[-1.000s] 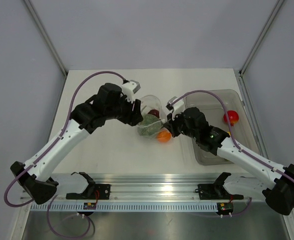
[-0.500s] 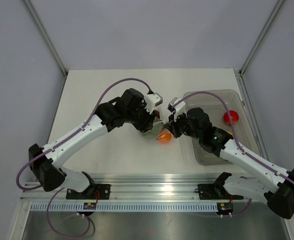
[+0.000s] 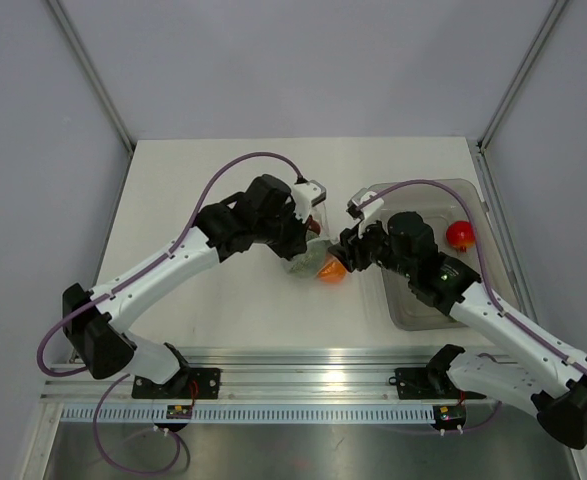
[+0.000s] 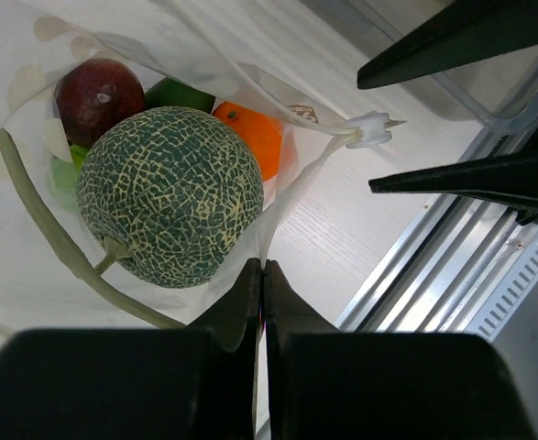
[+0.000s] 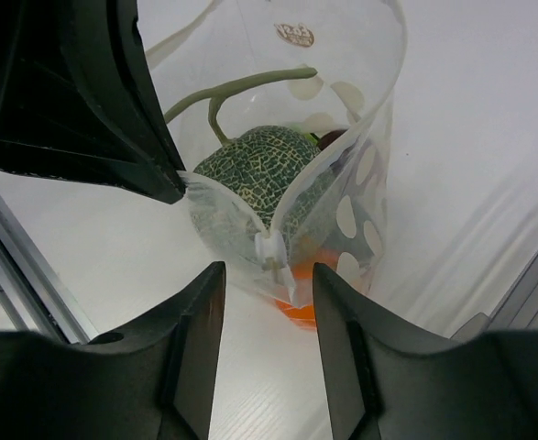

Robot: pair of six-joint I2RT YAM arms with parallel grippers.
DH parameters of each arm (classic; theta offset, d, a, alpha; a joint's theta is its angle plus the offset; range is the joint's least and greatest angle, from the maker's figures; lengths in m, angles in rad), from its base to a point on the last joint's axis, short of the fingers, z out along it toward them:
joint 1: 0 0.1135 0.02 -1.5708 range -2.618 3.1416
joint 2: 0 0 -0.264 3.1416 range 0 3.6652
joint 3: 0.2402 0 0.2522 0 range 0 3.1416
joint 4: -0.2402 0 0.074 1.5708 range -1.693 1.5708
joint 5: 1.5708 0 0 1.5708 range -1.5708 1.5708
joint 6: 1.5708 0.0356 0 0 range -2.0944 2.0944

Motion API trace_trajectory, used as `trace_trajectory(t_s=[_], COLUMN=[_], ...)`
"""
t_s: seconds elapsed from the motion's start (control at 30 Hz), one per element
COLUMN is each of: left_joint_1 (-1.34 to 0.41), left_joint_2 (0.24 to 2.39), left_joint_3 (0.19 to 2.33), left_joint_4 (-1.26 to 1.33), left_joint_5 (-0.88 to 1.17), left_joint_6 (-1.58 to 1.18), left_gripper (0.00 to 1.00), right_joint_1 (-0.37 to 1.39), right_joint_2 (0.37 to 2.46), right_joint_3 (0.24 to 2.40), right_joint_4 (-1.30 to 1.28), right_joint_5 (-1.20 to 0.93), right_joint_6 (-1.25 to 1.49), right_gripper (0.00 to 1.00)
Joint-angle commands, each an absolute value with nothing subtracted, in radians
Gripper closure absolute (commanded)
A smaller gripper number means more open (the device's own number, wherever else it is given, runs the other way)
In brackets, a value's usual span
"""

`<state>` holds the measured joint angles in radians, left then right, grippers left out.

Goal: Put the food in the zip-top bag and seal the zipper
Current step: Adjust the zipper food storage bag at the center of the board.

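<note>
The zip-top bag (image 3: 311, 262) lies mid-table, clear with white dots. Inside it I see the netted green melon (image 4: 170, 194), the dark red plum (image 4: 99, 90), the orange (image 4: 255, 137) and a green round (image 4: 179, 92). My left gripper (image 4: 262, 266) is shut on the bag's rim beside the melon, seen from above at the left gripper (image 3: 313, 240). The zipper (image 4: 305, 115) gapes open, and its white slider (image 5: 270, 247) sits at the near end. My right gripper (image 5: 267, 268) stands open just short of that slider, touching nothing, to the right of the bag (image 5: 360, 174).
A grey translucent tub (image 3: 428, 295) stands at the right, with a red round fruit (image 3: 460, 233) in its far corner. The metal rail (image 3: 313, 385) runs along the near table edge. Both arms meet closely over the bag.
My left gripper swung right to the bag and shut on its rim. The right gripper, shut at the bag's near end before, has opened and drawn back slightly.
</note>
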<state>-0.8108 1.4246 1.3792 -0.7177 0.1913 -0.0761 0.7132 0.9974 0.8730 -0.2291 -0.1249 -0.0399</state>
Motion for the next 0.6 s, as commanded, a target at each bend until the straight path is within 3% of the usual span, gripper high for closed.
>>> trace_trajectory(t_s=[0.0, 0.23, 0.57], left_joint_1=[-0.811, -0.811, -0.81], left_joint_2=[1.434, 1.42, 1.417], left_joint_3=[1.437, 1.417, 1.416], left_joint_4=[-0.66, -0.623, -0.634], left_joint_5=[0.204, 0.187, 0.186], left_joint_6=[-0.159, -0.21, -0.207], left_gripper=[1.0, 1.0, 1.0], right_joint_1=[0.709, 0.707, 0.624], right_joint_2=[0.931, 0.833, 0.965], right_joint_3=[0.888, 0.831, 0.841], right_joint_4=[-0.212, -0.212, -0.192], right_joint_5=[-0.111, -0.052, -0.213], right_joint_6=[-0.032, -0.014, -0.006], right_gripper=[0.49, 0.45, 0.43])
